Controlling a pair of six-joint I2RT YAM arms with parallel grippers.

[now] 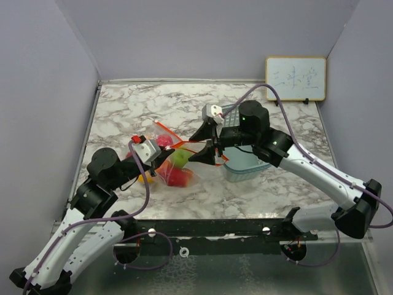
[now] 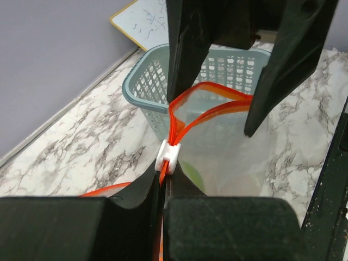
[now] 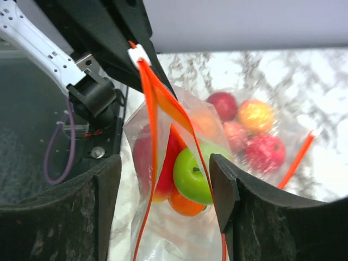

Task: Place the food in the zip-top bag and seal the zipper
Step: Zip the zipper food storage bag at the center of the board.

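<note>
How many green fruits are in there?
1: a green apple inside the zip-top bag, beside a red fruit. More could be hidden deeper in the bag.

Clear zip-top bag [image 3: 163,239] stands just beside teal basket [image 2: 149,81], holding food [image 3: 166,168]: green apple [image 3: 190,175], red and orange pieces. Orange-red zipper [image 3: 151,125] partly shut; open loop on basket side of white slider [image 2: 168,156].

a yellow-framed whiteboard [image 1: 295,78] showing thin hand-written marks, too pale and small for reading, nothing else showing any words or numbers
</note>
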